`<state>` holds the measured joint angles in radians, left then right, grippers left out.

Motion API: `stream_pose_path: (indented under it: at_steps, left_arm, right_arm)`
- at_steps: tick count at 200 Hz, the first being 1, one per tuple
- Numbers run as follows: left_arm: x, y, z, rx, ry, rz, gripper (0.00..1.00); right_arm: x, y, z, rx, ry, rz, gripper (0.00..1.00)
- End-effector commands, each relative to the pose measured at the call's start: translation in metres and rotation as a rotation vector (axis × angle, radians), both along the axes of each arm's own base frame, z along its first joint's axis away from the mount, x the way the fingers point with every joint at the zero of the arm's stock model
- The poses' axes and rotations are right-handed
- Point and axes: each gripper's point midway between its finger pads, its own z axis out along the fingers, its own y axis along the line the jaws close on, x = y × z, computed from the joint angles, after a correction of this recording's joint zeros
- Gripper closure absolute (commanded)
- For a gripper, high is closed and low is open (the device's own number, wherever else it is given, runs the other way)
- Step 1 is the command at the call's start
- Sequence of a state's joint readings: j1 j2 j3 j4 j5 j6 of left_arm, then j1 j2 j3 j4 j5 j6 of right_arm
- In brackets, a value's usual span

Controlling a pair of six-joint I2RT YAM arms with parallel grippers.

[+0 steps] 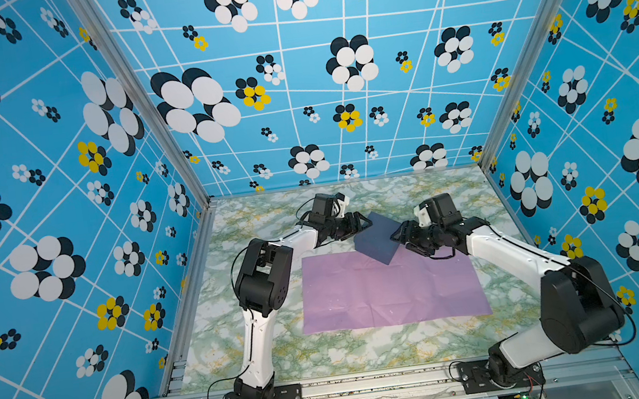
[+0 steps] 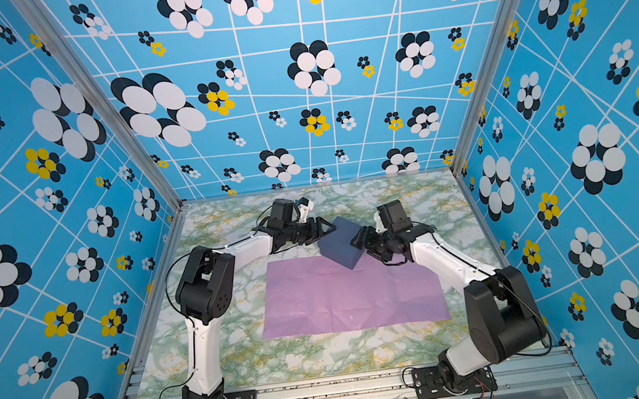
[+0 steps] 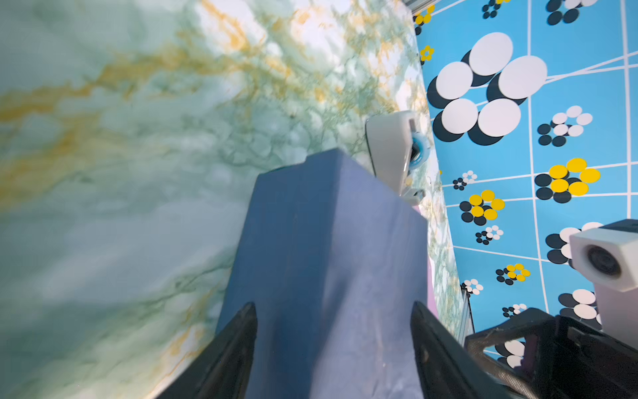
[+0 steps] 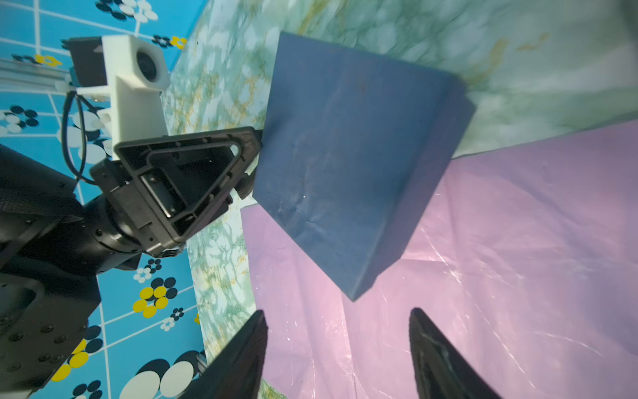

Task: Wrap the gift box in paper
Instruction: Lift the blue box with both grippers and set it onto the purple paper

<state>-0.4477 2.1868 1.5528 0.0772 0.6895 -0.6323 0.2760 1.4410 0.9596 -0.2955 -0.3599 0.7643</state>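
Step looks like placing the box [image 1: 376, 238]: it lies between the two grippers, one corner over the paper's [image 1: 388, 290] edge nearest them, the rest over bare table [image 1: 371, 349], so no fold is possible yet. Left gripper [image 1: 367, 222] jaws are spread astride a box edge, can't tell if the pads bite; right gripper [image 4: 336, 312] jaws are spread and empty, box corner just ahead of the tips. Next move probably needs a firm regrip and a shift to mid-sheet; lid's on, contents hidden.

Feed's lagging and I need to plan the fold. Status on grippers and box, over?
Left gripper astride gift box, grip unclear. Right gripper open, short of it. Box corner over paper, far edge. Tape dispenser just beyond box.
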Motion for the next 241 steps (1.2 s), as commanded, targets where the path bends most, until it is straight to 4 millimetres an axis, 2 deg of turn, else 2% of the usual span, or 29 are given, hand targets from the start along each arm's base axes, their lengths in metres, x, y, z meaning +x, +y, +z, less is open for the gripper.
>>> stream_pose_path:
  at_steps: [1,18,44,76,112,155,203,217,231,241]
  left_arm:
    - [0.013,-0.004,0.014,0.006,-0.061,-0.046,0.27]
    - [0.018,-0.007,0.012,0.022,-0.068,-0.068,0.27]
    - [0.021,-0.015,0.002,0.039,-0.057,-0.112,0.27]
    - [0.017,-0.027,-0.009,0.032,-0.024,-0.179,0.28]
    - [-0.004,-0.048,0.011,-0.053,-0.043,-0.283,0.3]
    - [-0.033,-0.054,0.029,-0.099,-0.077,-0.374,0.32]
    - [-0.07,-0.05,0.033,-0.09,-0.084,-0.462,0.33]
    - [-0.071,-0.041,0.036,-0.048,-0.098,-0.429,0.33]
    - [-0.057,-0.022,0.039,0.009,-0.097,-0.315,0.35]
    - [-0.047,-0.004,0.046,0.021,-0.091,-0.213,0.35]
  right_arm:
    - [-0.024,-0.027,-0.028,-0.017,0.084,-0.064,0.38]
    - [-0.036,-0.038,-0.055,-0.015,0.142,-0.096,0.54]
    - [-0.04,-0.035,-0.079,0.008,0.201,-0.103,0.72]
    - [-0.046,-0.047,-0.102,-0.047,0.237,-0.151,0.82]
    - [-0.06,-0.054,-0.132,-0.083,0.304,-0.179,0.9]
    - [-0.067,-0.059,-0.15,-0.096,0.336,-0.205,0.92]
    - [-0.063,-0.06,-0.144,-0.108,0.314,-0.204,0.92]
    - [-0.061,-0.061,-0.136,-0.119,0.3,-0.198,0.86]
    - [-0.06,-0.063,-0.123,-0.131,0.279,-0.194,0.76]
    - [-0.059,-0.067,-0.108,-0.147,0.25,-0.195,0.62]
